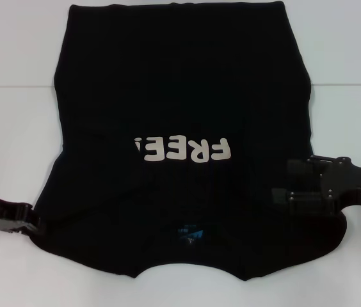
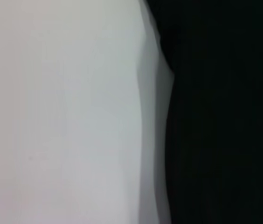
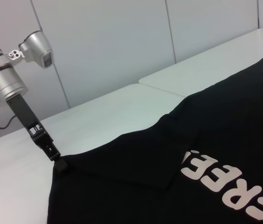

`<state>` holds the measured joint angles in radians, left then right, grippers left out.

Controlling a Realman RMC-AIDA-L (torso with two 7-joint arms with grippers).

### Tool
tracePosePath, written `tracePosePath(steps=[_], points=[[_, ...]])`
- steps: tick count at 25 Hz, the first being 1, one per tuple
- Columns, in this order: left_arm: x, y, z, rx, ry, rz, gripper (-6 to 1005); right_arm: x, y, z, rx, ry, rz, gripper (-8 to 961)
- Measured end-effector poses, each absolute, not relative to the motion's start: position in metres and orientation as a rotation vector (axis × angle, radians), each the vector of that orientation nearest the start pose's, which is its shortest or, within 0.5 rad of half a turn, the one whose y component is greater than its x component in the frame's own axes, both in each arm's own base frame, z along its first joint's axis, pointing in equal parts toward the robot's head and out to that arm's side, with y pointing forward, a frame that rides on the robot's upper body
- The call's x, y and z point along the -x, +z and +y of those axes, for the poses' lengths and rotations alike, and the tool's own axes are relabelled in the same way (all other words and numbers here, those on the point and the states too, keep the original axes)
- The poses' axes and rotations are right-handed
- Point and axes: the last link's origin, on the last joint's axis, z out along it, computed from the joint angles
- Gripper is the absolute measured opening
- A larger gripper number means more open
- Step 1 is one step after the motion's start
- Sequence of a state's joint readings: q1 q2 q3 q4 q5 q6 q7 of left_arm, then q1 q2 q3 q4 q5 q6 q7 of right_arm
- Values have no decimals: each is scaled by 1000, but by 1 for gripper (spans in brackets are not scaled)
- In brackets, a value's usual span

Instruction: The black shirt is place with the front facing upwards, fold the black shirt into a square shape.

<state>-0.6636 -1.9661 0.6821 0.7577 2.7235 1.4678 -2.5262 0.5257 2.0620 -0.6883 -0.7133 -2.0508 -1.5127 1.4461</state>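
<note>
Spreading across the frame's centre, the black shirt meets both grippers: left gripper closing on its lower-left edge, right gripper grip indeterminable. Uneven pulls could skew the fold.

A white tabletop fills the head view; a faint seam crosses it from side to side, and in the right wrist view the same join shows between two slabs; beyond the tabletop stands a pale panelled wall, its panels parted by thin vertical lines.
</note>
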Motion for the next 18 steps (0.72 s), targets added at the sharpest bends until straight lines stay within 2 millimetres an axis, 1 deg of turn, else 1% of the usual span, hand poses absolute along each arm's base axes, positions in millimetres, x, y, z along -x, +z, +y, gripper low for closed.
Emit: tracePosePath(steps=[5, 8, 11, 13, 15, 18], points=[[324, 52, 355, 2112, 201, -1801, 316, -272, 16, 339, 2687, 587, 712, 877], [324, 52, 355, 2112, 202, -1803, 117, -273, 23, 342, 2667, 588, 797, 877], [324, 52, 354, 2112, 201, -1805, 64, -273, 40, 352, 2636, 543, 949, 877], [323, 52, 354, 2118, 201, -1809, 28, -273, 51, 361, 2616, 457, 1052, 877], [321, 52, 355, 2126, 198, -1811, 28, -270, 65, 374, 2569, 309, 1208, 877], [320, 51, 355, 2140, 198, -1803, 27, -259, 85, 392, 2483, 72, 1368, 877]])
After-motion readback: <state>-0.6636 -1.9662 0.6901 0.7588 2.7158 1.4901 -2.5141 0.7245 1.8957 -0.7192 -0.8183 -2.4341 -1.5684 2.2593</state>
